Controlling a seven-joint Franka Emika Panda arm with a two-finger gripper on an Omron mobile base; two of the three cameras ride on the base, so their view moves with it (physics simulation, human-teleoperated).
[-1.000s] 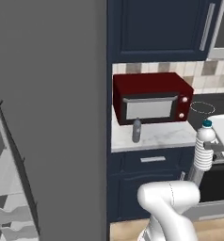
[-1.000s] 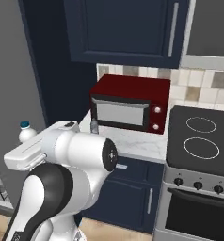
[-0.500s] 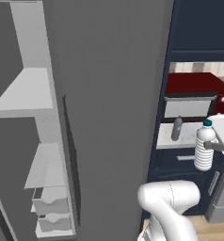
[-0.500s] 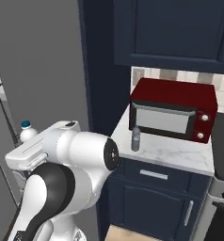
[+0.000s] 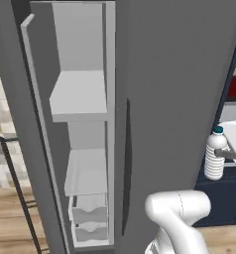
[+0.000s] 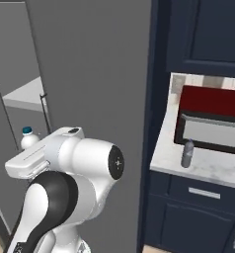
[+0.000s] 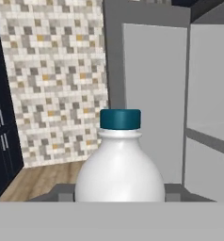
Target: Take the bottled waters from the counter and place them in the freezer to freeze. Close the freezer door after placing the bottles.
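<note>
End effector [image 5: 229, 155] clamps ribbed white plastic bottle with blue cap [image 5: 214, 159] mid-body; likely light, smooth, slippery; keep upright.

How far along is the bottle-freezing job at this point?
Done: the white bottle is off the counter, and the freezer stands open. In hand: the gripper is shut on that bottle, in front of the freezer door. Left: shelving it, fetching the grey bottle standing by the microwave, then closing the door.
</note>
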